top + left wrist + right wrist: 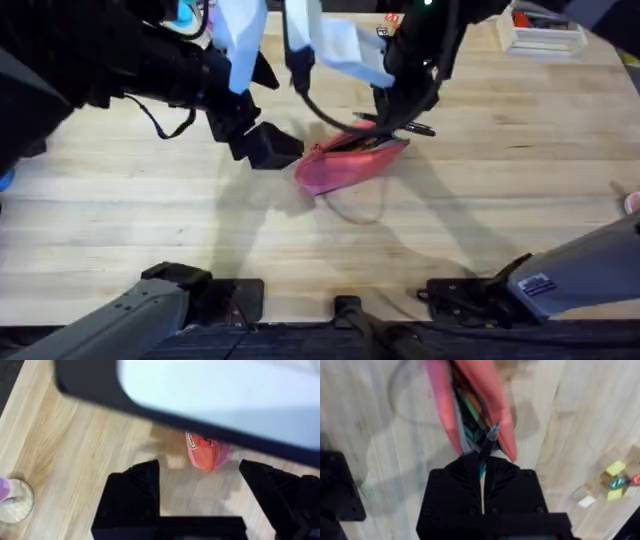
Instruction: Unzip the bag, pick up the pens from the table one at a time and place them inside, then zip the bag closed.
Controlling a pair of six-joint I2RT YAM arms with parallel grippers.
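Pen [487,442] clamped in right hand [482,467] at the open bag's [470,390] mouth (left hand [200,490] apart, beside it)

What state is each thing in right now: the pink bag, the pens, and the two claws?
Pink bag: lying on the table, zipper open, mouth gaping.
Pen: held by the right claw, tip at the bag's open mouth.
Other pens: inside the bag.
Right claw: shut on the pen, over the bag.
Left claw: open, empty, beside the bag's end.
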